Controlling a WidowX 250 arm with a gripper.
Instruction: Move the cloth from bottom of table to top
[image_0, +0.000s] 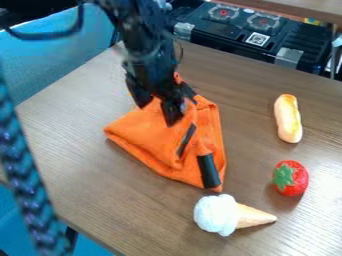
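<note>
Braided cord (27, 170) stands at left. The gripper (157, 111) is spread at the cloth (148, 137), any hold unclear; best pinch a thick fold before sliding upward.

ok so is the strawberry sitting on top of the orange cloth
No, the strawberry sits on the wooden table, with bare wood between it and the orange cloth.

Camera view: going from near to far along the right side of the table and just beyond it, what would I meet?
Ice cream cone → red strawberry → yellowish bread roll → black case.
</note>
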